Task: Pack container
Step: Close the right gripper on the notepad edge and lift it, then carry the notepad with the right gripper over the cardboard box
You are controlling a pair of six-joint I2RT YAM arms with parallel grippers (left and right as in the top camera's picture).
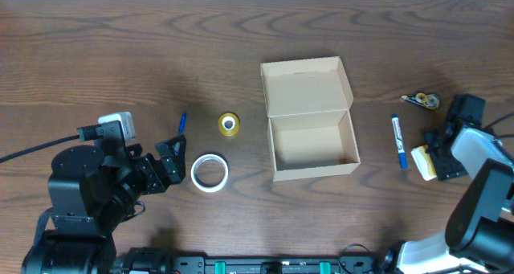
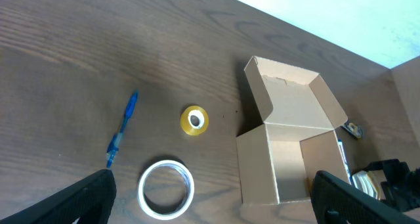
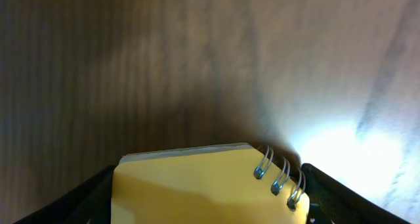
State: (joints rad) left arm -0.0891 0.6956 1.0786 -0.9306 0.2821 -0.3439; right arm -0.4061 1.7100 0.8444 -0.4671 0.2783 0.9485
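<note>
Left claw [image 1: 177, 162] is standing wide and empty; right claw [image 1: 427, 162] is clasping a yellow spiral notepad [image 3: 190, 188] on the tabletop [image 1: 120, 57]. Slightly farther back, the container [image 1: 317, 173] is lying open between them, lid flap back, well apart from both.

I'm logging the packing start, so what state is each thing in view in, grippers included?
Tan cardboard box: lid flap open, empty.
Small yellow tape roll: lying flat, outside the box.
White tape roll: lying flat, outside the box.
Thin blue pen: lying outside the box.
Blue marker: lying outside the box.
Yellow spiral notepad: closed, outside the box.
Left gripper: open, empty.
Right gripper: fingers flank the notepad; grip unclear.
</note>
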